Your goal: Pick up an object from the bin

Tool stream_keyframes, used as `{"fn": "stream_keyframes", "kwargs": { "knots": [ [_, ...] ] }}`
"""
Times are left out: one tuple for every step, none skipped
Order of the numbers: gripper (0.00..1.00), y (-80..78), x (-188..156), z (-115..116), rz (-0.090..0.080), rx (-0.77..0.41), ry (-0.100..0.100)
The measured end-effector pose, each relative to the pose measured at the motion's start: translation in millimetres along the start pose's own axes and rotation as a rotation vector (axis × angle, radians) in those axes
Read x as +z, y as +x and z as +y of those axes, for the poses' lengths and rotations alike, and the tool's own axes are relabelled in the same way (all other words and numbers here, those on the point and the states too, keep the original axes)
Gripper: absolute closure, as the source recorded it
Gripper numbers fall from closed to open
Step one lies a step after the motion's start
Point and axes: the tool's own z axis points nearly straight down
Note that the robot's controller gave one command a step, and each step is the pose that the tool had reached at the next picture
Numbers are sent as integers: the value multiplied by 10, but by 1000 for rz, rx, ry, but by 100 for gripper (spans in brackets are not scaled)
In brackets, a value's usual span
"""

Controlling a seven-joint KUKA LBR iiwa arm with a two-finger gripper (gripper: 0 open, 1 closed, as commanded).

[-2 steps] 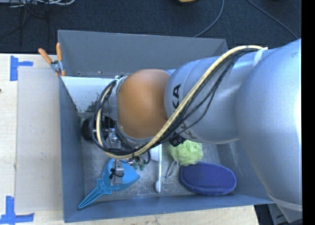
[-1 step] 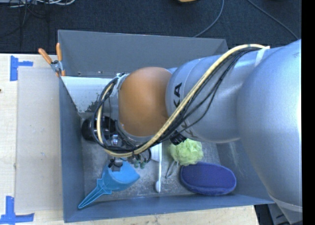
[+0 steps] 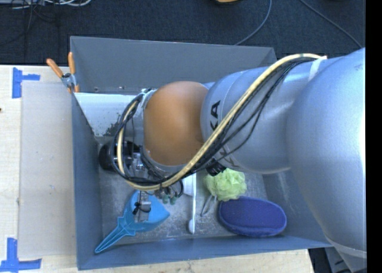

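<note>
The gripper (image 3: 142, 208) is down low in the front left part of the grey bin (image 3: 179, 63), directly above a light-blue plastic piece (image 3: 154, 214). This piece has a broad, fan-shaped body and a long pointed stem that runs towards the bin's front left corner. The gripper's tip lies against the broad body of the piece, or just over it; contact cannot be made out for certain. How far the jaws stand apart cannot be told, since the tip is small and dark against the blue plastic and the wrist's orange cover (image 3: 173, 122) and looped cables (image 3: 122, 146) crowd the space above it. Nothing can be seen clamped between the jaws.

Just to the right of the blue piece lies a thin white stick (image 3: 192, 209), pointing roughly front to back. Beyond it sits a yellow-green fuzzy ball (image 3: 227, 184), partly under the arm. In front of the ball, near the front wall, lies a dark blue oval pad (image 3: 252, 217). A black round object (image 3: 107, 157) rests against the left side of the bin floor, beside the cables.
</note>
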Motion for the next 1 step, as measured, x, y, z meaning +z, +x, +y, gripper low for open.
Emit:
{"fn": "stream_keyframes", "kwargs": {
  "knots": [
    [100, 0, 0, 0, 0, 1, 0]
  ]
}}
